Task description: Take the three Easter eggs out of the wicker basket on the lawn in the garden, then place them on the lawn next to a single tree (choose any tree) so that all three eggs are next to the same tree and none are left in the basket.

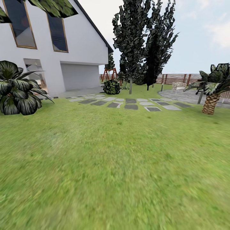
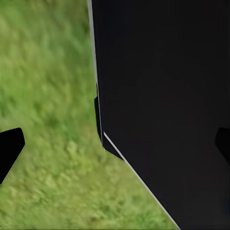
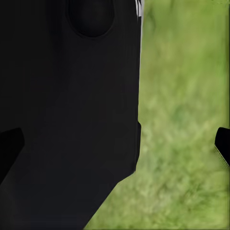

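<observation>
Head view gives you the lawn (image 1: 115, 166) running up to stepping stones (image 1: 131, 103), a white house (image 1: 64, 48), dark cypress-like trees (image 1: 143, 38) and a small palm (image 1: 212, 92). Both wrist views look down on grass beside the robot's black body (image 2: 167, 96); your left hand (image 2: 115, 143) and right hand (image 3: 115, 143) each have fingertips spread wide, holding nothing.

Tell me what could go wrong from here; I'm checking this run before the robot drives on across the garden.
1. The head view shows no basket on the lawn, so the search for the egg basket may wander.
2. The dark columnar tree stands out ahead and could rightly be chosen; a thin pale trunk stands beside it.
3. The stepping stones ahead and the broad-leaved plant could hinder the wheeled base.
</observation>
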